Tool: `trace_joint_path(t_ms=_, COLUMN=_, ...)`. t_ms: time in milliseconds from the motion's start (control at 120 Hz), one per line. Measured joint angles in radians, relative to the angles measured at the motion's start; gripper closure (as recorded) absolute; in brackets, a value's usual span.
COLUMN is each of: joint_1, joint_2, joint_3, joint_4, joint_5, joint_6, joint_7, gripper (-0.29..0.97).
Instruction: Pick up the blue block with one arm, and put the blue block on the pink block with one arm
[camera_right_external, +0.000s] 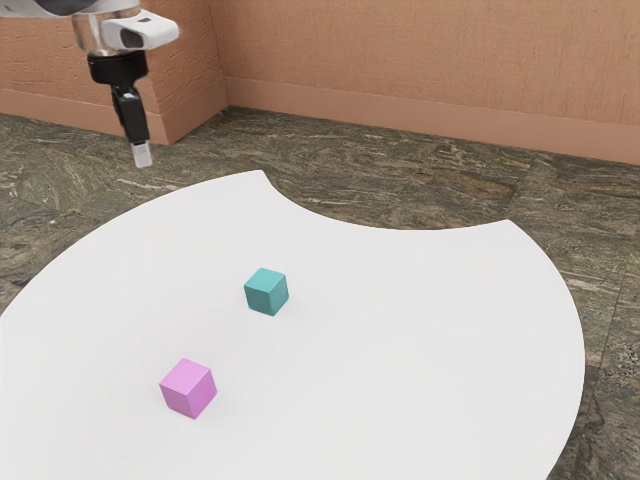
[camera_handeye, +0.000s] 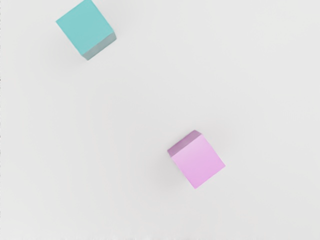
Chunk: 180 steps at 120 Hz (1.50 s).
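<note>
A: What is to be read from the exterior view?

B: The gripper (camera_right_external: 142, 155) is seen high at the exterior view's upper left, above the far side of the white table (camera_right_external: 430, 340). Nothing is seen carried by it. It is presented edge-on, so whether the jaws are spread or pressed together cannot be told. The blue block (camera_right_external: 266, 291) is found standing on the table near its middle, well apart from the gripper. The pink block (camera_right_external: 188, 387) is set nearer the camera and slightly toward the exterior view's left, apart from the blue one.

A: How is the blue block expected to handle?

B: It is judged to be a small, rigid cube, probably light, with flat, smooth faces. No fragility is suspected. A hold across 2 opposite side faces, about mid-height, is advised. The jaws should be squared to those faces, because a grip taken near a corner could let it twist or slip.

A: And the wrist view?

B: Both cubes are shown from above on the bare table. The blue block (camera_handeye: 86, 29) and the pink block (camera_handeye: 196, 160) are well apart, and all 4 side faces of the blue one are left free.

A: Is anything placed in the way?

B: Only the 2 blocks are seen on the table, with marbled floor (camera_right_external: 420, 170) and a wall (camera_right_external: 420, 60) beyond it. The path down to the blue block is judged open. The pink top is judged no larger than the blue base, so careful centring will be called for.
</note>
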Motion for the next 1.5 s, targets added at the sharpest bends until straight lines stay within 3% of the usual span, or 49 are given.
trace_joint_path(t_ms=275, joint_1=0.021, joint_2=0.001, joint_3=0.0, joint_4=0.0, joint_5=0.0, joint_6=0.0, joint_7=0.009, gripper=0.0)
trace_joint_path(t_ms=358, joint_1=0.076, joint_2=-0.039, joint_3=-0.057, joint_4=0.162, joint_5=0.038, joint_6=-0.026, joint_7=-0.023, gripper=0.0)
trace_joint_path(t_ms=425, joint_1=0.095, joint_2=0.048, joint_3=-0.105, joint_4=0.206, joint_5=0.065, joint_6=-0.036, joint_7=-0.086, gripper=0.0)
trace_joint_path(t_ms=475, joint_1=0.036, joint_2=0.096, joint_3=-0.124, joint_4=0.153, joint_5=0.092, joint_6=-0.021, joint_7=-0.145, gripper=0.0)
trace_joint_path(t_ms=550, joint_1=-0.089, joint_2=0.122, joint_3=-0.146, joint_4=-0.025, joint_5=0.1, joint_6=0.07, joint_7=-0.232, gripper=0.0)
trace_joint_path(t_ms=642, joint_1=-0.09, joint_2=0.15, joint_3=-0.149, joint_4=-0.171, joint_5=0.079, joint_6=0.202, joint_7=-0.323, gripper=0.0)
trace_joint_path(t_ms=892, joint_1=-0.088, joint_2=0.417, joint_3=-0.142, joint_4=-0.06, joint_5=0.03, joint_6=0.429, joint_7=-0.516, gripper=0.0)
trace_joint_path(t_ms=942, joint_1=-0.087, joint_2=0.401, joint_3=-0.138, joint_4=-0.1, joint_5=0.028, joint_6=0.484, joint_7=-0.553, gripper=0.0)
trace_joint_path(t_ms=1033, joint_1=-0.033, joint_2=0.264, joint_3=-0.137, joint_4=-0.36, joint_5=0.024, joint_6=0.65, joint_7=-0.613, gripper=0.02)
trace_joint_path(t_ms=1117, joint_1=0.008, joint_2=0.236, joint_3=-0.137, joint_4=-0.441, joint_5=0.024, joint_6=0.768, joint_7=-0.66, gripper=0.02)
trace_joint_path(t_ms=1308, joint_1=0.022, joint_2=0.34, joint_3=-0.138, joint_4=-0.385, joint_5=0.025, joint_6=0.923, joint_7=-0.707, gripper=0.01)
trace_joint_path(t_ms=1500, joint_1=0.023, joint_2=0.439, joint_3=-0.103, joint_4=-0.302, joint_5=0.025, joint_6=0.946, joint_7=-0.682, gripper=0.0)
